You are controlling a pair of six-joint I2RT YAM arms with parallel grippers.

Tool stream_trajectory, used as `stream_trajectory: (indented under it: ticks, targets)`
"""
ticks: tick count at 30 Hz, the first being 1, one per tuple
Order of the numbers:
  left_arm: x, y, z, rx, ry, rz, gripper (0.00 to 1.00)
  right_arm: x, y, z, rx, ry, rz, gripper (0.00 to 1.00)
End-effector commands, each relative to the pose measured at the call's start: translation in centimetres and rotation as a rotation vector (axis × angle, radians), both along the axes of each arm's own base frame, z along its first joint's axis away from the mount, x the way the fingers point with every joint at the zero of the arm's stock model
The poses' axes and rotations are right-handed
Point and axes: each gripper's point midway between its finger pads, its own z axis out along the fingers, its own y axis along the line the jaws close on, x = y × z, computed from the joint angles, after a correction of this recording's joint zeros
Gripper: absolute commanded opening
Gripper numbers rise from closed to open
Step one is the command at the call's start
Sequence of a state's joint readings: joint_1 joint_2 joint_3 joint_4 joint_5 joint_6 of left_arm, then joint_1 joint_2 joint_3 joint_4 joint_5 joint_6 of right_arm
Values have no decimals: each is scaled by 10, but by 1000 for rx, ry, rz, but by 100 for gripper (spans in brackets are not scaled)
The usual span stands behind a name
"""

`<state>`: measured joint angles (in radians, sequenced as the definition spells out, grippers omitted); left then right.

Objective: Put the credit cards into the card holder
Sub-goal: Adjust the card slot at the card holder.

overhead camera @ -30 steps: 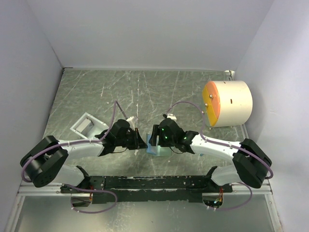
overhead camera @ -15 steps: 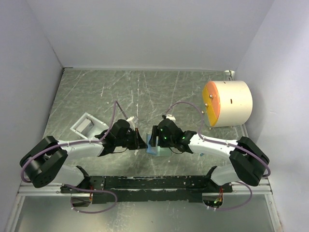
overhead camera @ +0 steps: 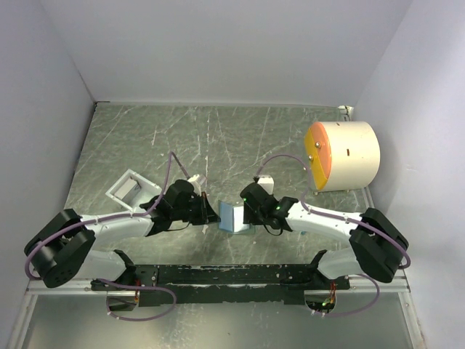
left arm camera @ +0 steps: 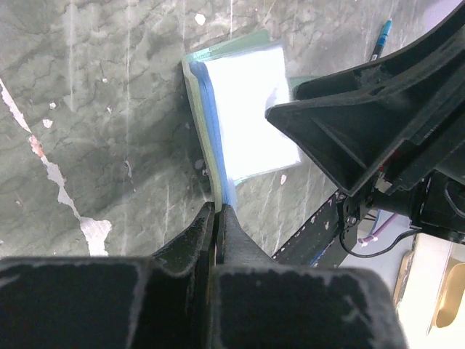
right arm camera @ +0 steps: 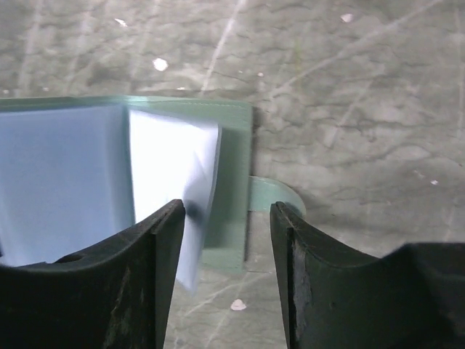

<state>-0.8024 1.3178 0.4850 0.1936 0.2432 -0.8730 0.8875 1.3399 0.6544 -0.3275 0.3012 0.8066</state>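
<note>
As the top view shows, the card holder (overhead camera: 231, 217) lies open right of the white tray (overhead camera: 125, 190). Left wrist: left gripper (left arm camera: 218, 209) clamps its tray-side edge. Right wrist: right gripper (right arm camera: 227, 218) gapes over the far flap, probably light and limp; pinch edges.

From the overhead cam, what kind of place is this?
Probably a lab robot cell: plain white walls enclose a marbled tabletop, left arm and right arm sit on a black rail, plus a white tray.
</note>
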Motion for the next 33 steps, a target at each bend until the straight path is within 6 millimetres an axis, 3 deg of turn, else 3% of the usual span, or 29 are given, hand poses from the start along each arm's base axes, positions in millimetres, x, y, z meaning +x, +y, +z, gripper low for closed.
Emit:
stream_trajectory:
  ticks: [1, 5, 8, 13, 17, 20, 25, 33]
  targets:
    - [3, -3, 11, -22, -37, 2, 7, -4, -25, -7, -110, -5, -32, 48]
    - [2, -3, 6, -20, -25, -1, 7, 2, -16, 7, -79, -22, -25, 41]
    - [1, -3, 4, -18, -20, -2, 7, 6, -2, 29, -12, -44, -6, 38]
    - [1, -2, 4, -14, -24, 3, 7, 2, 42, 77, 264, -96, 97, 35]
    - [2, -4, 4, -15, -22, 2, 7, -4, 72, 94, 449, -107, 163, 35]
    - [2, -4, 4, -12, -20, 2, 7, -3, 81, 85, 449, -72, 175, 35]
    - [3, -2, 0, 11, -20, 8, 7, 5, 69, 54, 339, -63, 134, 34]
    - [3, 0, -6, 14, -11, 21, 7, -6, 73, 25, 334, 9, 161, 39]
